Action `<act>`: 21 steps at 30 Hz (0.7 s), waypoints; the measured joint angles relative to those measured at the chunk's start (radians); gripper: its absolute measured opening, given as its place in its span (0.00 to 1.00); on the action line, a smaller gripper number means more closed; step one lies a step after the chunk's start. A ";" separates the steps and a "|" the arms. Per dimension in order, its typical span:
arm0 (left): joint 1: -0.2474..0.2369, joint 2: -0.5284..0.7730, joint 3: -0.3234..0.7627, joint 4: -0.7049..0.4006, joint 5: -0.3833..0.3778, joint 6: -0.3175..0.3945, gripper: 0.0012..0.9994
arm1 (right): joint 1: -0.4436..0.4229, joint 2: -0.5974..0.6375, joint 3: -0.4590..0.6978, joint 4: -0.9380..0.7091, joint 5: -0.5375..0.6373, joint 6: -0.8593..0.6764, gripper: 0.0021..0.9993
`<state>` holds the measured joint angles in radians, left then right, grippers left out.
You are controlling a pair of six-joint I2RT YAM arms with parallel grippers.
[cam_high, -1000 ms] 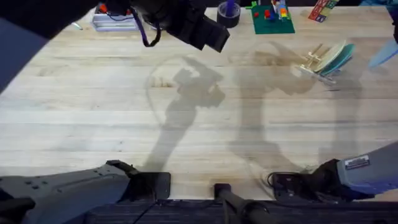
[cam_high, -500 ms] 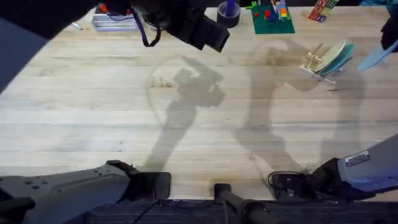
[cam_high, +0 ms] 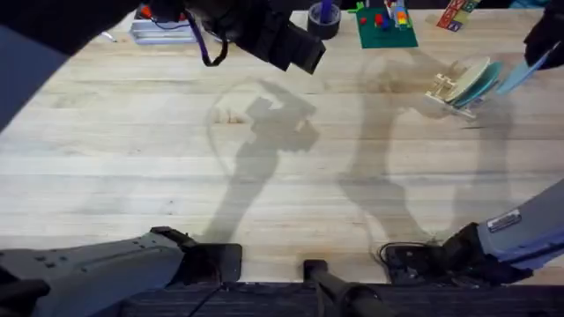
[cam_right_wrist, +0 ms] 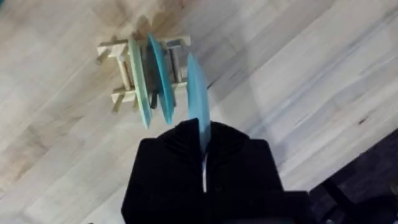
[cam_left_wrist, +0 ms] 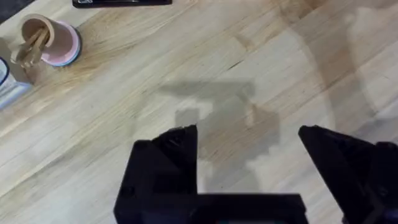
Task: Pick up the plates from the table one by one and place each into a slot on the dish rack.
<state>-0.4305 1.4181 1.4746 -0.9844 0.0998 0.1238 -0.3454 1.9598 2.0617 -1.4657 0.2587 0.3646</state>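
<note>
Both arms are built of pale grey housings joined by black links, and a small white label is seen on the right arm [cam_high: 520,233]. The left gripper [cam_left_wrist: 249,168] is formed of blocky matt-black fingers. Black cables are gathered beside the right base.

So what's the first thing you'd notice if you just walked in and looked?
The right gripper pinching a light blue plate on its edge, held in the air just beside the dish rack at the table's far right. Two plates already stand in the rack. The left gripper hangs open above bare table.
</note>
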 joint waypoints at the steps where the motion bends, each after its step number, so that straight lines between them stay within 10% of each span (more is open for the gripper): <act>1: 0.000 0.000 0.000 0.000 0.000 0.000 0.99 | 0.000 0.003 0.000 0.005 -0.001 0.000 0.03; 21: 0.000 0.000 0.000 0.000 0.000 0.000 0.99 | 0.000 0.107 0.000 0.082 -0.037 -0.034 0.03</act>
<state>-0.4301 1.4181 1.4746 -0.9844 0.1001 0.1241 -0.3454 2.0665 2.0617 -1.3835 0.2221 0.3310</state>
